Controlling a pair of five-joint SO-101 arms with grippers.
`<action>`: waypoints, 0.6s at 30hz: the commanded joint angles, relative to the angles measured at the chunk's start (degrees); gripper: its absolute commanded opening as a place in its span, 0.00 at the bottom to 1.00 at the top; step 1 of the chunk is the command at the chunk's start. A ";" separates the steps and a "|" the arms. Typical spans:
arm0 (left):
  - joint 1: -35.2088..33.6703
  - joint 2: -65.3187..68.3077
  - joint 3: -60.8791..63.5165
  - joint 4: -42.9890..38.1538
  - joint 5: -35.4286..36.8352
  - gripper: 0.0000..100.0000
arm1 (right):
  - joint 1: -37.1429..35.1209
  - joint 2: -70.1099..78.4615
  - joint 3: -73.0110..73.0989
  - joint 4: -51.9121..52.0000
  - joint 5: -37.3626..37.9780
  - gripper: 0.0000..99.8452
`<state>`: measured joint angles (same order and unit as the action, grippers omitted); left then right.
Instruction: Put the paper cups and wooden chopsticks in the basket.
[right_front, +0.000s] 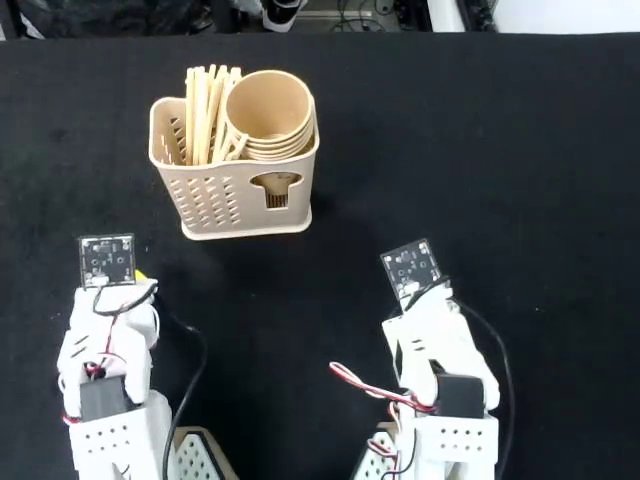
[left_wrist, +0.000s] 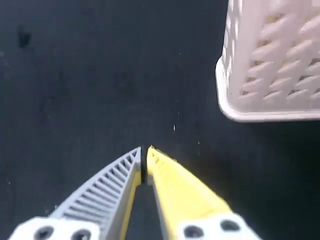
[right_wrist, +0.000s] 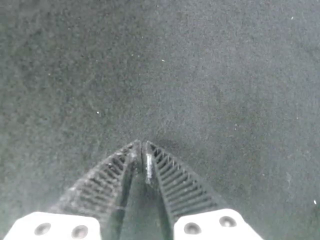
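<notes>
1. Starting at the left pincer (left_wrist: 145, 149): its grey finger and yellow finger are clenched tip to tip and grasp nothing. It hangs over the black cloth (left_wrist: 75, 75).
2. The right pincer (right_wrist: 141, 144) is clenched too. Its dark ribbed fingers meet at the tips with nothing held, and the same cloth lies ahead of it.
3. The left wrist view brings in a lower corner and the slotted wall of the basket (left_wrist: 275, 60). The basket stands ahead of the left pincer on its yellow-finger side, apart from the tips, with a strip of cloth between.
4. The high view looks down into the basket (right_front: 235, 200).
   - A nested stack of paper cups (right_front: 270, 110) stands upright in the half toward the right arm (right_front: 440, 350).
   - A bundle of wooden chopsticks (right_front: 205, 105) stands on end in the other half, touching the cups.
5. The basket sits ahead of the left arm (right_front: 105, 340), slightly toward the right arm. From the right pincer it is farther ahead and across to the left arm's side.
6. A black cable (right_front: 195, 350) loops behind the left pincer beside that arm. Red wires (right_front: 360, 385) trail near the right arm's base.
</notes>
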<state>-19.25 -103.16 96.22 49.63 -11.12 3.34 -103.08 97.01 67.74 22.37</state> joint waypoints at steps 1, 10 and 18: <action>-0.66 -0.70 1.19 6.68 -0.53 0.04 | -0.35 -3.56 -0.48 5.63 0.18 0.01; -0.66 -0.70 1.19 23.12 -0.53 0.03 | -0.35 -3.82 -0.48 6.51 0.18 0.01; -0.48 -0.70 1.19 23.12 -0.53 0.03 | -0.35 -3.82 -0.48 6.51 0.18 0.01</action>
<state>-19.25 -103.43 96.40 72.48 -10.95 3.34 -103.08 97.01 73.98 22.37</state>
